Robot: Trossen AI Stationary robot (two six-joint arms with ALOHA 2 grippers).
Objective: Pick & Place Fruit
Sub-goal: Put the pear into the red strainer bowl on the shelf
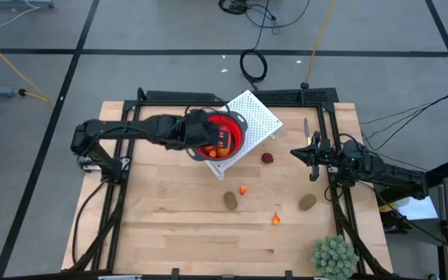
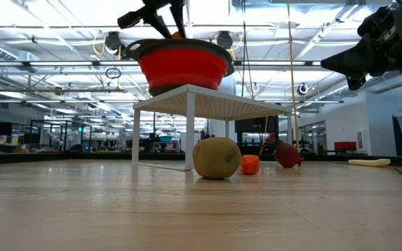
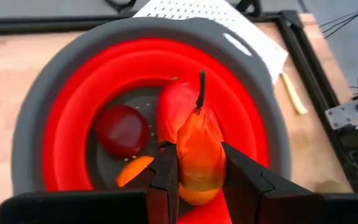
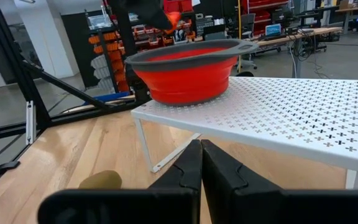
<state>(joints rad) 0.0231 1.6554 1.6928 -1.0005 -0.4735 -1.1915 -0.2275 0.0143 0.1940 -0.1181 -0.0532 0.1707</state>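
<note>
From my remote station, I see the long red-orange pear-shaped piece point(image 3: 199, 152) upright, stem up, pinched above a red bowl point(image 1: 235, 134). Inside the bowl lie a dark red ball point(image 3: 122, 129), an orange bit point(image 3: 133, 170) and another red piece point(image 3: 176, 106). On the wood at about five o'clock from the bowl: a second dark red ball point(image 1: 267, 158), a small orange piece point(image 1: 243, 190), a brown-green oval point(image 1: 230, 200), another orange bit point(image 1: 276, 220), and a second brown-green oval point(image 1: 307, 202) farther toward four o'clock.
</note>
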